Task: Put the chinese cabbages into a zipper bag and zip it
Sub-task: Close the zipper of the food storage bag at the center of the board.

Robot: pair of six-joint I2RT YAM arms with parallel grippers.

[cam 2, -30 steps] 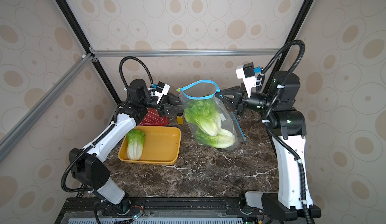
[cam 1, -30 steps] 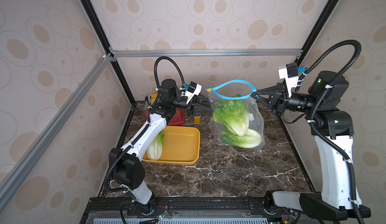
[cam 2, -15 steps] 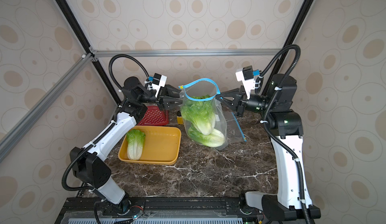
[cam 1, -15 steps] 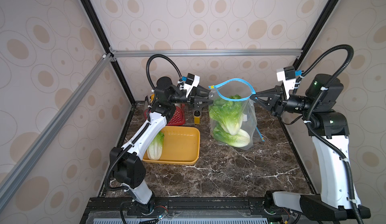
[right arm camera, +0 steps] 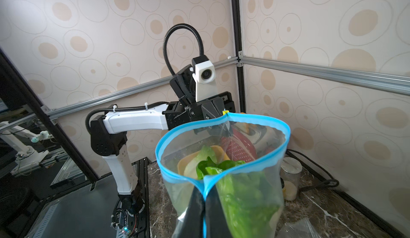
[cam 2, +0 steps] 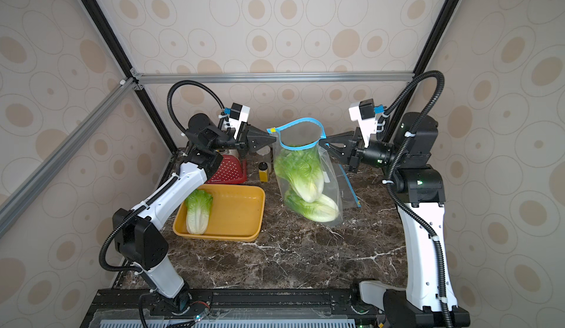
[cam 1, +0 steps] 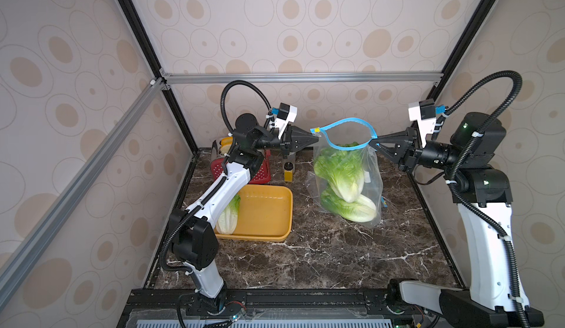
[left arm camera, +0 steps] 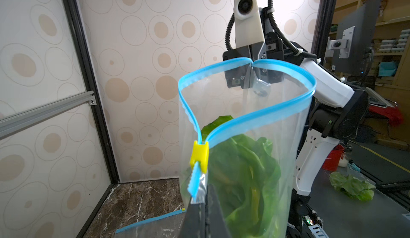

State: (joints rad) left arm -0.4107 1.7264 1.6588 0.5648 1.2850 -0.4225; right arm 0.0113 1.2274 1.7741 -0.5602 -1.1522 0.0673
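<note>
Yellow tray (cam 1: 269, 219) nearest; one chinese cabbage (cam 2: 198, 212) lies in it, not yet bagged. Beyond, two cabbages (cam 1: 345, 186) stacked inside the clear zipper bag (cam 2: 328, 170). My left pincer (cam 1: 316, 138) is clamped on its slider end, and my right pincer (cam 1: 371, 142) on the opposite rim corner. Risk: the loaded film slips from either grip and the mouth collapses. The left wrist view shows the yellow slider (left arm camera: 199, 153) just past my tips; the top views show it there too, only smaller.

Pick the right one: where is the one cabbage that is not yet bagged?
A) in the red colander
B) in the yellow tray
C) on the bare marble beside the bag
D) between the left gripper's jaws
B: the loose cabbage lies at one end of the yellow tray, while the other two heads sit inside the zipper bag.
</note>
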